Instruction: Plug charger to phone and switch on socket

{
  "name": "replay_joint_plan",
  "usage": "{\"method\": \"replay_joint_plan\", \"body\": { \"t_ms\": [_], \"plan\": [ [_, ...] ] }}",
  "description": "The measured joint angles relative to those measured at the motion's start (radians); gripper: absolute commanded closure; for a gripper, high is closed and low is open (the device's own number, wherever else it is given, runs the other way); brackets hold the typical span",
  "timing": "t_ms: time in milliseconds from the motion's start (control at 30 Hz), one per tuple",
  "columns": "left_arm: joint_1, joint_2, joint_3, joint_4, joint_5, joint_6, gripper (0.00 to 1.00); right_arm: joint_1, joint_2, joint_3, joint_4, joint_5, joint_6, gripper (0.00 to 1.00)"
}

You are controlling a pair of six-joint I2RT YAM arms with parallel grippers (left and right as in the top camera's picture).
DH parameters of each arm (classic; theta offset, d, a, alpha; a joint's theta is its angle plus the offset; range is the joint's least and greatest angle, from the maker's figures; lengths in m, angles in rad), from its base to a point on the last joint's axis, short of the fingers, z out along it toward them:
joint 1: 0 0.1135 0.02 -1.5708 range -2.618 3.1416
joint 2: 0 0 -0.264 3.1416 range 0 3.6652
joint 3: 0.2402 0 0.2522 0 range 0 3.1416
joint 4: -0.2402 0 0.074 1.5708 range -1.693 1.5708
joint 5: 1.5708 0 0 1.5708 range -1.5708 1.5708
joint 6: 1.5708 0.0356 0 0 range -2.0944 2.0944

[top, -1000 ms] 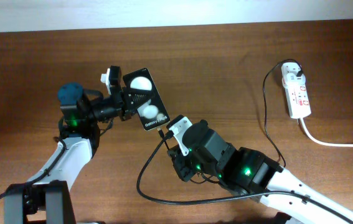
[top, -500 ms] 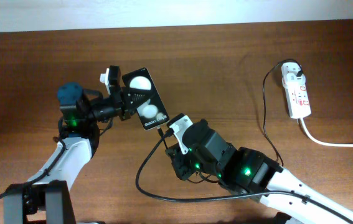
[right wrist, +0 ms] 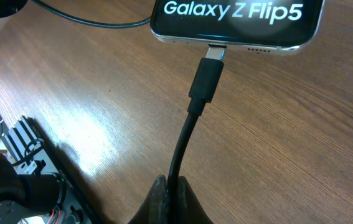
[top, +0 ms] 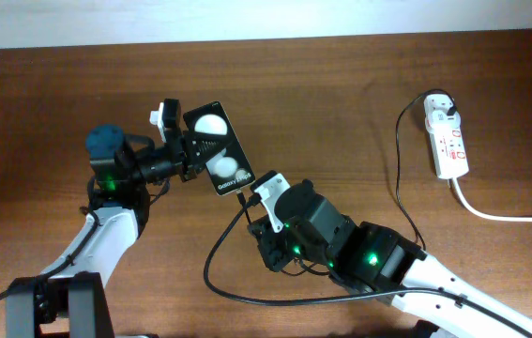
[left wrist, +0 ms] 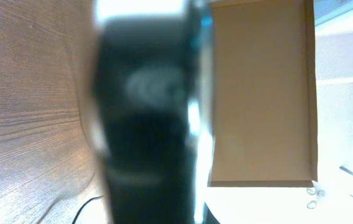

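Note:
The phone [top: 217,148] is a black flat rectangle with two white round spots, held tilted above the table. My left gripper [top: 189,152] is shut on its left edge. In the left wrist view the phone [left wrist: 145,124] is a dark blur and hides the fingers. My right gripper [right wrist: 171,193] is shut on the charger cable [right wrist: 192,124] just behind the connector. The connector tip [right wrist: 216,53] sits at the port in the phone's bottom edge [right wrist: 235,18], with some silver showing. The cable [top: 211,272] loops back to the white adapter [top: 442,106] in the socket [top: 451,145].
The socket's thick white cord [top: 505,216] runs off to the right edge. The left arm's body with a blue cap [top: 106,143] stands at the left. The right arm [top: 359,253] covers the front middle of the wooden table [top: 341,84].
My right gripper and the cable loop have edged slightly left, toward the phone. The phone and left gripper have hardly moved.

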Motion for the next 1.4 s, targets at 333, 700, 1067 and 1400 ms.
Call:
{"method": "replay_joint_plan", "body": {
  "t_ms": [333, 700, 1067, 1400],
  "plan": [
    [0.000, 0.000, 0.000, 0.000, 0.000, 0.008, 1.00, 0.000, 0.000, 0.000, 0.000, 0.000, 0.004, 0.96],
    [0.000, 0.000, 0.000, 0.000, 0.011, 0.024, 1.00, 0.000, 0.000, 0.000, -0.029, 0.001, 0.014, 0.96],
    [0.000, 0.000, 0.000, 0.000, 0.013, 0.024, 1.00, 0.000, 0.000, 0.000, -0.018, 0.001, 0.014, 0.96],
    [0.000, 0.000, 0.000, 0.000, 0.008, 0.023, 1.00, 0.000, 0.000, 0.000, 0.006, 0.000, 0.014, 0.96]
  ]
}}
